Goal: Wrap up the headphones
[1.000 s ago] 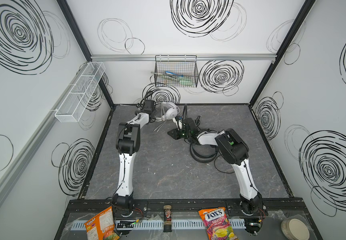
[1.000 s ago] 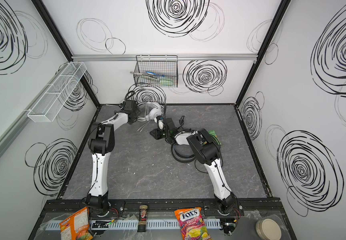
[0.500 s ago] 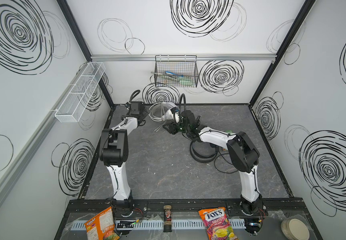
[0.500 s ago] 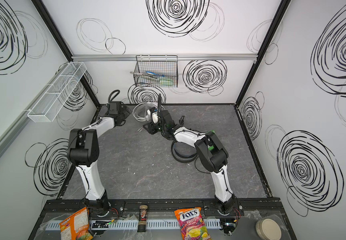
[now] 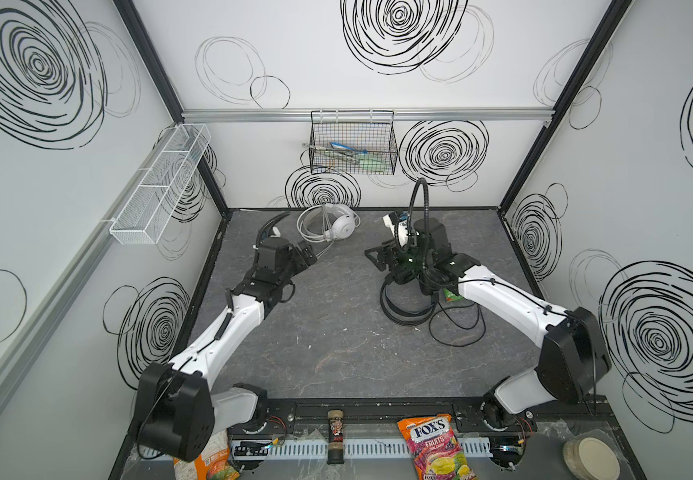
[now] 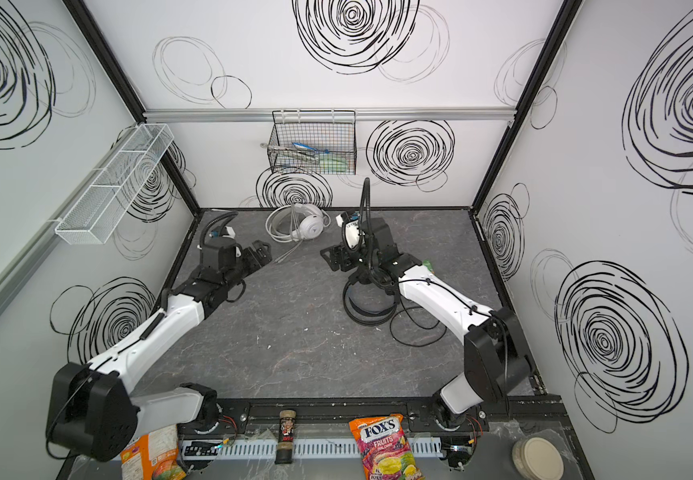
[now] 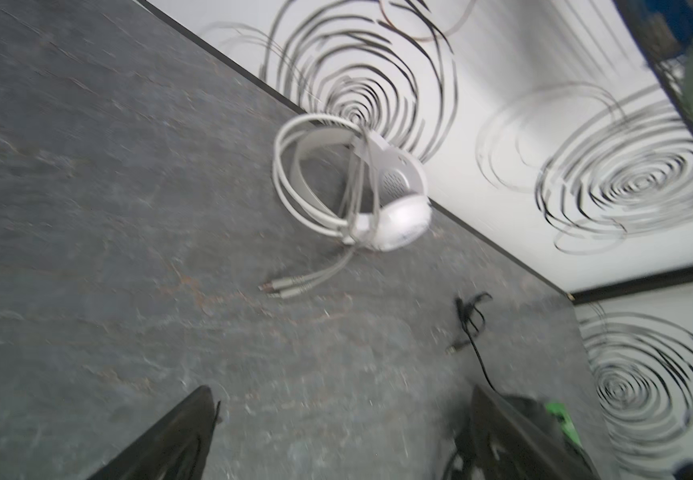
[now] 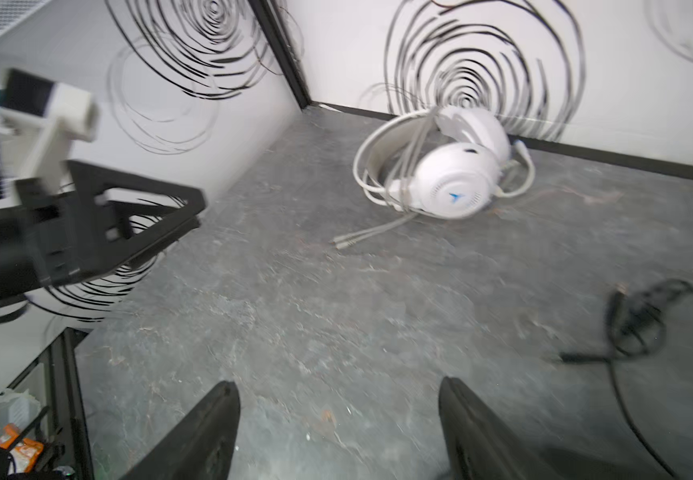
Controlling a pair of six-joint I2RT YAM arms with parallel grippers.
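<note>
Grey, stone-patterned mat (image 5: 336, 353) covers your table, and both headsets lie on it. At the left, your left gripper (image 5: 308, 252) is held well above the mat, pointing toward the back wall. Its jaws are spread wide with nothing between them, which the left wrist view shows plainly. Well below and beyond its tips lie the two plugs (image 7: 282, 289) of the white cable, not touched.

Further right, against the back wall, you have the white headphones (image 5: 336, 224). They lie on one side with the blue logo facing up, and the white cable (image 8: 403, 166) is looped around the headband.

Right of the middle, your right gripper (image 5: 372, 255) points left across the mat. Its jaws also stand wide apart and hold nothing. Behind it, partly under that arm's wrist, lie the black headphones (image 5: 399, 307). The black cable (image 5: 461, 332) lies loose in open loops on the mat beside them, unwrapped
</note>
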